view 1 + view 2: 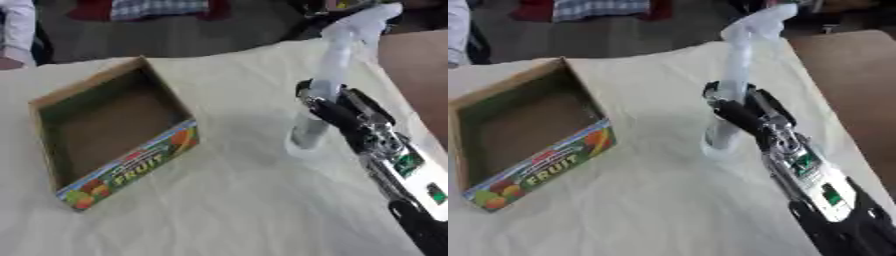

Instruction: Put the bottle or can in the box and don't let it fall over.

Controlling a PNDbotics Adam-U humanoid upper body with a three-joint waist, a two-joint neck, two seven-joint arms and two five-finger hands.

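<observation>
A tall, pale, translucent spray bottle [332, 75] with a white trigger head stands upright on the table covered with a cream cloth [227, 200], near the table's right edge and about midway along it, its base touching the cloth. The robot's right hand [337, 112], black with silver joints, comes in from the lower right corner, and its dark fingers [732, 111] are open round the lower half of the bottle, not grasping it. The bottle's trigger head reaches up toward the table's far right corner.

An open cardboard box [114, 135], brown inside, with a colourful fruit print and the word FRUIT on its near wall, sits on the cloth by the table's left edge, well apart from the bottle. Only its bare brown floor shows inside. The bottle is outside the box, to its right. The left hand shows in neither view.
</observation>
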